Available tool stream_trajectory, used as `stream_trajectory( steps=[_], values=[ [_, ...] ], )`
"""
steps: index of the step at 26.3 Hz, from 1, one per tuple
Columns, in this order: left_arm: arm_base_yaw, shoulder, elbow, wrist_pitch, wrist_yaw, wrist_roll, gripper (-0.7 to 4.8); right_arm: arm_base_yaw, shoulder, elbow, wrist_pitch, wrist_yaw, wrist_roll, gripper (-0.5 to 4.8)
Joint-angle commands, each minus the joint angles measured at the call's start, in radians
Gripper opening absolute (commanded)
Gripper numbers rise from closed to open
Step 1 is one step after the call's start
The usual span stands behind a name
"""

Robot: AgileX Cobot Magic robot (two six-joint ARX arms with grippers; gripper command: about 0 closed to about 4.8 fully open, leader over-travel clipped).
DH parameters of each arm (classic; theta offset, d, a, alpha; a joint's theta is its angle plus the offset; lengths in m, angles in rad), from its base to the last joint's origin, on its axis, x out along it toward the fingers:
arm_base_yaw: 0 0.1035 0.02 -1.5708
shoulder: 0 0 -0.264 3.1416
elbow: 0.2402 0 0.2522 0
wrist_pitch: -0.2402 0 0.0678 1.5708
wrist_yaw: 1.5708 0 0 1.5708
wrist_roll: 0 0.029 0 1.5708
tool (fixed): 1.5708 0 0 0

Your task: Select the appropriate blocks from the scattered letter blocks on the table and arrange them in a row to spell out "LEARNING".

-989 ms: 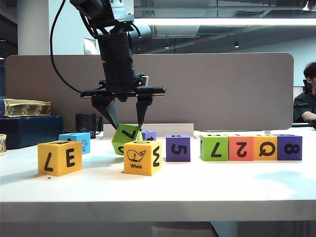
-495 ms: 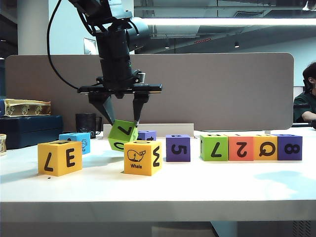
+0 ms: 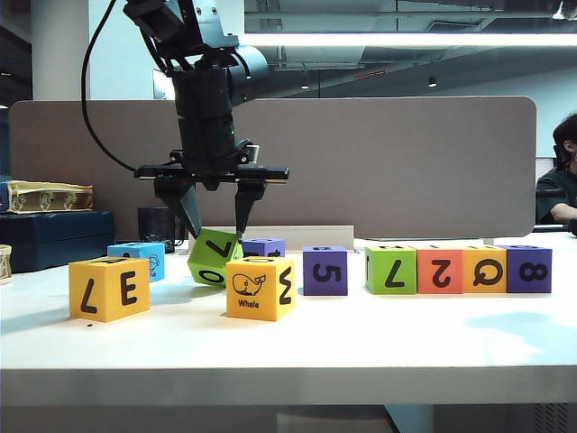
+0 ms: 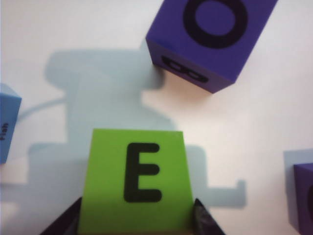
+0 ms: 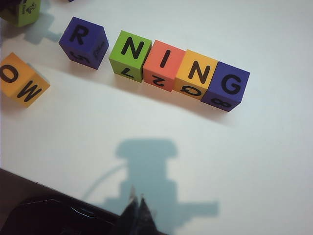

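While the table (image 3: pixel 288 352) is carrying everything, nearest the camera are sitting the yellow "E/7" block (image 3: pixel 109 287) and the yellow whale block (image 3: pixel 260 288), both flat and apart from each other. Just behind the whale block, the left hand (image 3: pixel 215 213) is clamping its two fingers on opposite side faces of the green block (image 3: pixel 215 255), which is hanging tilted, one corner low, whether it is touching the table is unclear. From the left wrist view the green block (image 4: pixel 135 182) is showing an "E" on top, fingers pressing both sides.

Judging by looks, these cubes are light, matte, probably foam or soft plastic, stiff enough, not fragile, not slippery; flat opposing side faces are the spot to grab, centred so it is not swinging.

Further right, the purple "5" block (image 3: pixel 325 270) is standing alone, near but not touching the row (image 3: pixel 458 269) of green, red-orange, orange, purple reading "NING" from above (image 5: pixel 179 69). A blue block (image 3: pixel 138 255) and a small purple block (image 3: pixel 264 246) are lying farther back.

The right hand (image 5: pixel 136 211) is hovering well clear of the row, fingers together, holding nothing.

No containers are holding any blocks; the divider panel (image 3: pixel 388 162) is standing behind.
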Motion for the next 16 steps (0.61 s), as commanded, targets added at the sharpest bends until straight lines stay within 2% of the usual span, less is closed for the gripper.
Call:
stream_trajectory(
  steps=[1, 9, 11, 13, 16],
  values=[
    [-0.001, 0.011, -0.005, -0.042, 0.014, 0.0, 2.68, 0.001, -0.002, 0.003, -0.003, -0.002, -0.001, -0.01],
    [-0.001, 0.011, -0.008, -0.125, 0.027, 0.0, 2.71, 0.001, -0.002, 0.003, -0.005, -0.002, -0.001, -0.01],
    [-0.001, 0.011, -0.008, -0.139, 0.043, 0.0, 2.9, 0.001, -0.002, 0.003, -0.005, -0.002, -0.001, -0.01],
    [-0.001, 0.011, -0.008, -0.149, 0.056, -0.001, 3.42, 0.001, -0.002, 0.003, -0.005, -0.002, -0.002, -0.01],
    [-0.001, 0.011, -0.008, -0.156, 0.055, -0.001, 3.66, 0.001, -0.002, 0.003, -0.006, -0.002, -0.002, -0.01]
  ],
)
